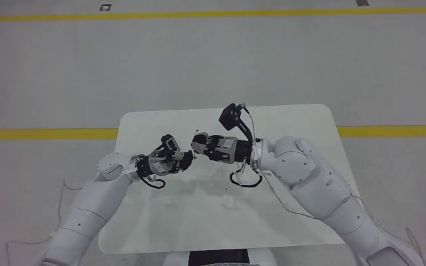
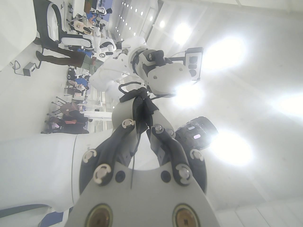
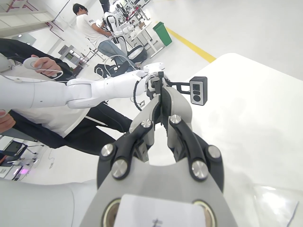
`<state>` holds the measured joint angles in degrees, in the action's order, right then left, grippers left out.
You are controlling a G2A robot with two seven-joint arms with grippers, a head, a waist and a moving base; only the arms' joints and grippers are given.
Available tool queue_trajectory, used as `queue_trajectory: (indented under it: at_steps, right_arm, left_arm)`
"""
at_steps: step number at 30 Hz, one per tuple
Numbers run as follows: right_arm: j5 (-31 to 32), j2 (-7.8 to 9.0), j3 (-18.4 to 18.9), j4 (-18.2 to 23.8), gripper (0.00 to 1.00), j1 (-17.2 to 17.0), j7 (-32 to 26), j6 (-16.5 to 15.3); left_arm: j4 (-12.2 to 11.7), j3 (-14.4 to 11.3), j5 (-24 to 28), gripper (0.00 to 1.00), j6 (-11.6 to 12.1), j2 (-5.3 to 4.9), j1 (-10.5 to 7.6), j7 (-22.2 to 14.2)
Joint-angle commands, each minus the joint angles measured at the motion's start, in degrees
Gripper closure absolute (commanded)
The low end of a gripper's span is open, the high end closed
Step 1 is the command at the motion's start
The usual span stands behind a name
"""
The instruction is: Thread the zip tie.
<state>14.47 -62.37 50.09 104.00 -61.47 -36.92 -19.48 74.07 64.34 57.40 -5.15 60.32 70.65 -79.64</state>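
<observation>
Right pincer (image 3: 161, 90) seemingly grips tie (image 3: 161, 74); table (image 3: 248, 100), yellow-lined floor (image 3: 236, 17).

white glossy shells cover the left arm (image 1: 100, 196) and right arm (image 1: 313, 176); the left hand (image 2: 142, 105) and right hand (image 3: 161, 95) are grey, with black links and silver screws (image 3: 199, 167). black cables (image 1: 243, 179) loop at both wrists.

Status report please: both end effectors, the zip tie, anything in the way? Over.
Left end effector shut on zip tie, right end effector shut on it too. Tips close together above the table. Threaded or not: cannot tell. No obstruction between them.
</observation>
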Motion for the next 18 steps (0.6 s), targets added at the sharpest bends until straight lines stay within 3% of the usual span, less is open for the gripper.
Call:
queue_trajectory:
  at_steps: [1,18]
  right_arm:
    - [0.0,0.09,-0.1,0.1,1.00,-0.1,0.0,0.0]
    - [1.4,0.91,-0.8,0.1,1.00,1.3,2.3,0.0]
  left_arm:
    - [0.0,0.0,0.0,1.00,0.0,0.00,0.00,0.0]
    - [0.0,0.0,0.0,1.00,0.0,0.00,0.00,0.0]
